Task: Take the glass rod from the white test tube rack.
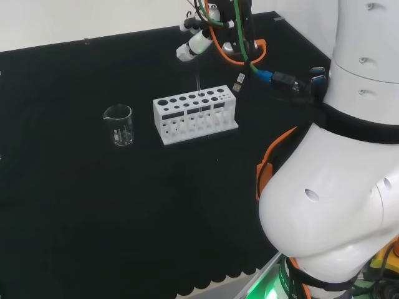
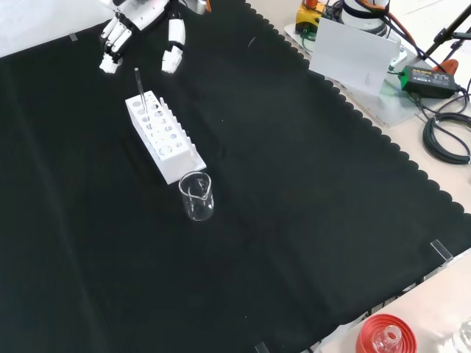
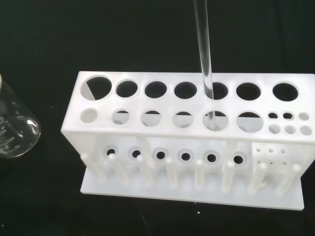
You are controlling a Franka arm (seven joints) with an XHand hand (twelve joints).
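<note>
Fingers (image 2: 112,45) of the hand (image 2: 140,26) hang straight and relaxed, spread a little apart from the thumb, and hold nothing; in the front view they hover just beyond the far end of the white test tube rack (image 2: 163,140), above the black cloth of the desk (image 2: 294,191). In the head view the hand (image 1: 194,45) sits above and behind the rack (image 1: 195,114), clear of it. The glass rod (image 2: 140,91) stands upright in the rack, in one of the large holes near the middle, its top just below the fingertips and apart from them. The wrist view shows the rod (image 3: 205,59) passing down through a hole in the top plate and into the one beneath. A clear glass beaker (image 2: 196,196) stands on the cloth just beside the rack's other end, upright.
</note>
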